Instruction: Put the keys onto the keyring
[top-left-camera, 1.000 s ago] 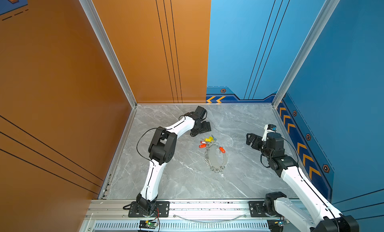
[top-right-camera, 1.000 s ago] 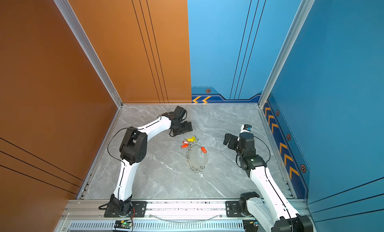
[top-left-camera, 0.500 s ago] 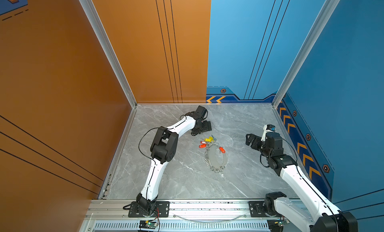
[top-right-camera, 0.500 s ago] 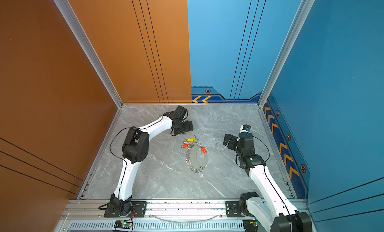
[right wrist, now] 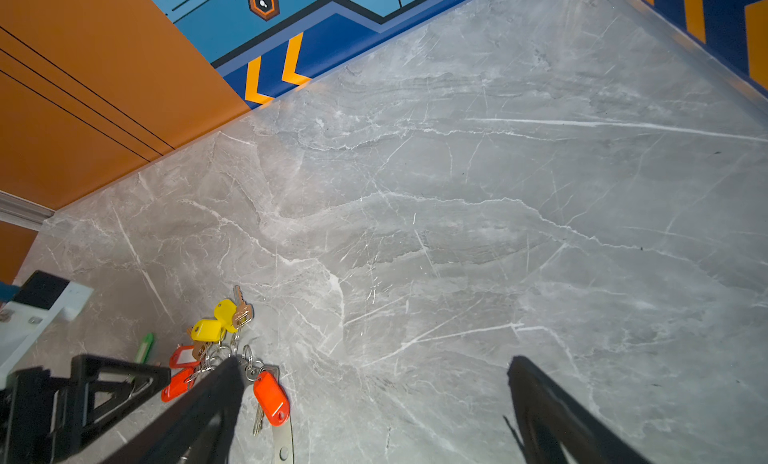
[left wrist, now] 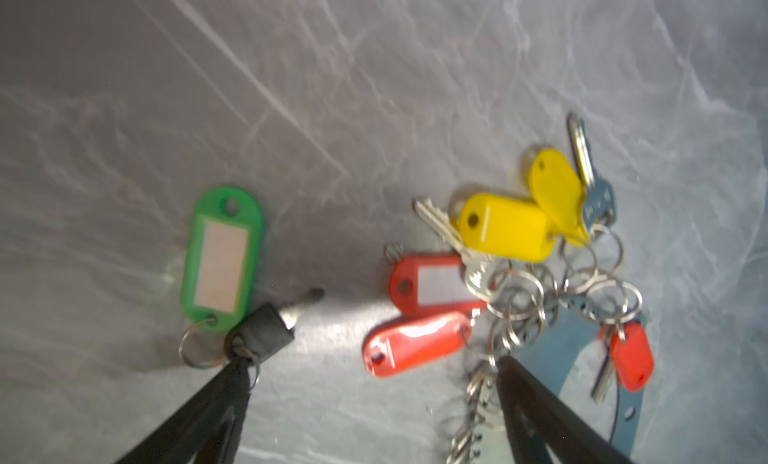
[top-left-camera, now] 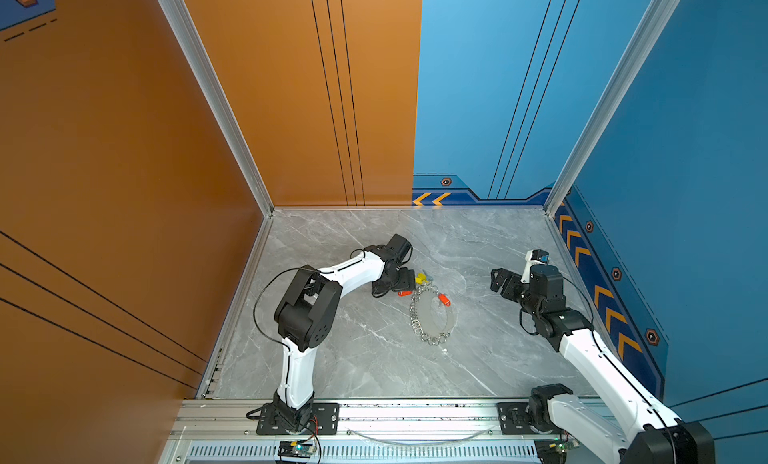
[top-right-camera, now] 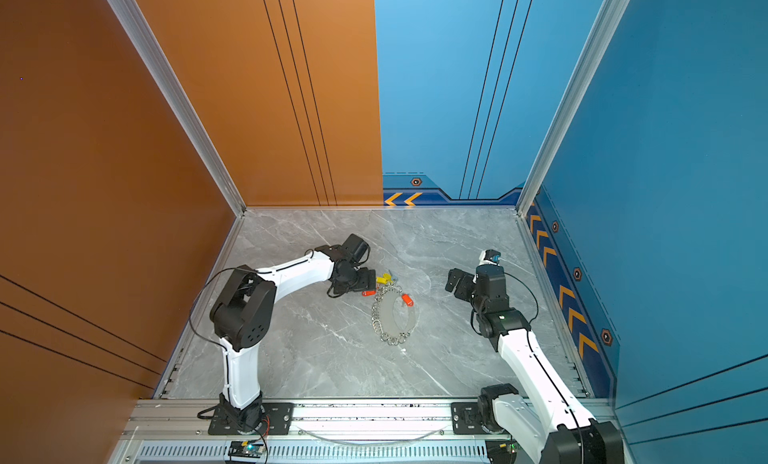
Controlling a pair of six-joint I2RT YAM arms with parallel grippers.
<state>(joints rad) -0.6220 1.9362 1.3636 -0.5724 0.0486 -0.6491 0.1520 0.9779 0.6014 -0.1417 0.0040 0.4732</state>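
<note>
The keys lie in a cluster at the far end of the keyring: two yellow tags (left wrist: pixel 505 227), two red tags (left wrist: pixel 432 285) and another red one (left wrist: pixel 631 356) hang from its wire rings. A green-tagged key (left wrist: pixel 222 254) with a black head lies apart on the marble. The keyring (top-left-camera: pixel 428 316) is a flat strap curved into a loop, edged with silver rings. My left gripper (left wrist: pixel 371 368) is open low over the keys. One fingertip sits at the green key's ring, the other at the keyring's rings. My right gripper (right wrist: pixel 374 364) is open and empty, to the right of the cluster.
Grey marble floor (top-left-camera: pixel 478 249) enclosed by orange walls at the left and back and blue walls at the right. An aluminium rail (top-left-camera: pixel 415 414) carrying both arm bases runs along the front. The left arm's elbow (top-left-camera: pixel 307 308) stands left of the keyring.
My left gripper has come down and nearer, onto the key cluster, and its elbow has dropped to the left. The right arm has barely moved.
</note>
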